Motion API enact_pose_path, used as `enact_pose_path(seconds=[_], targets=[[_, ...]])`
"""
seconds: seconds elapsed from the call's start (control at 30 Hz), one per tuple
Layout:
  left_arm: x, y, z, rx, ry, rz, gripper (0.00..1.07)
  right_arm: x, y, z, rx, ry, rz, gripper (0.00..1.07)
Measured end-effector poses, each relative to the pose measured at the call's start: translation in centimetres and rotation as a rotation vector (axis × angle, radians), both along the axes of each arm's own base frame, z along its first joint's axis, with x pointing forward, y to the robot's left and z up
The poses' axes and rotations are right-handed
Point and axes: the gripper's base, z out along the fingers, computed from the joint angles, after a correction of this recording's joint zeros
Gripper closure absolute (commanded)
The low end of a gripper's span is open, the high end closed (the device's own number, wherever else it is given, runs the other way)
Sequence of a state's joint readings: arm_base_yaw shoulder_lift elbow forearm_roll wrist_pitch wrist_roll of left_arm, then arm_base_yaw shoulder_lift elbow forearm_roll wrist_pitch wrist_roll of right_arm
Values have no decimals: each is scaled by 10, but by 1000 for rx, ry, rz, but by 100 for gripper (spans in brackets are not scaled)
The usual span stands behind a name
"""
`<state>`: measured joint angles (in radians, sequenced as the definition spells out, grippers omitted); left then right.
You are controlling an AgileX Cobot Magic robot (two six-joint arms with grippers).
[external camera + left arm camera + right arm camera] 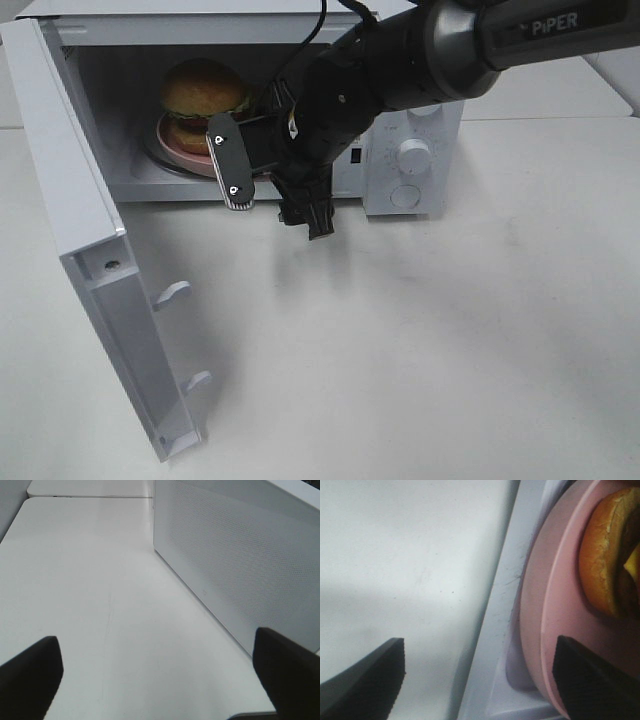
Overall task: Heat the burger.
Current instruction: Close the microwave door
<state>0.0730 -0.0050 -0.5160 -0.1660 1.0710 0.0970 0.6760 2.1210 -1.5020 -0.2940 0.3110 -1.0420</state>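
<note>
Right claw, spread empty, sits just beside the burger

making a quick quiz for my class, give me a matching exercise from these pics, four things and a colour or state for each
Things:
1. burger
2. plate
3. microwave door
4. right gripper

Colour or state:
a. white, swung wide on its hinge
b. pink, inside the microwave
c. black, open and holding nothing
d. golden-brown bun on top

Pairs: 1-d, 2-b, 3-a, 4-c
</note>
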Motion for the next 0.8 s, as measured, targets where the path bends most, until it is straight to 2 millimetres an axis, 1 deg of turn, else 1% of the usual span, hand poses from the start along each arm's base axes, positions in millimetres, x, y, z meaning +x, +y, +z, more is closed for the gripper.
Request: enact_pose_path(seconds=[0.03,0.1,0.13,0.2,0.23,0.27,0.33,0.37,0.43,0.47,0.5,0.53,0.67,0.73,0.77,0.8], targets=[[0,0,0,0,0,0,9,0,0,0,0,0,0,29],[0,0,0,0,0,0,9,-13,-10,0,0,8,8,30],[0,0,0,0,0,0,9,-13,-10,0,0,8,8,30],[0,0,0,0,0,0,9,-23,-17,4,4,8,13,30],[0,0,0,0,0,0,9,-23,-17,4,4,8,13,30],[0,0,0,0,0,0,9,-30,-22,9,7,5,16,31],[0,0,0,0,0,0,9,-34,-25,10,7,7,17,31],[0,0,0,0,0,0,9,-41,-30,12,3,10,18,31],[0,0,0,0,0,0,9,-44,-33,13,0,13,19,31],[0,0,0,0,0,0,9,-50,-38,16,-5,8,25,31],[0,0,0,0,0,0,9,-50,-38,16,-5,8,25,31],[0,0,0,0,0,0,9,-55,-43,21,-8,2,29,31],[0,0,0,0,0,0,9,-63,-49,26,-10,-3,33,31],[0,0,0,0,0,0,9,-71,-55,32,-6,-10,33,31],[0,0,0,0,0,0,9,-71,-55,32,-6,-10,33,31],[0,0,0,0,0,0,9,-76,-60,37,-2,-15,33,31]])
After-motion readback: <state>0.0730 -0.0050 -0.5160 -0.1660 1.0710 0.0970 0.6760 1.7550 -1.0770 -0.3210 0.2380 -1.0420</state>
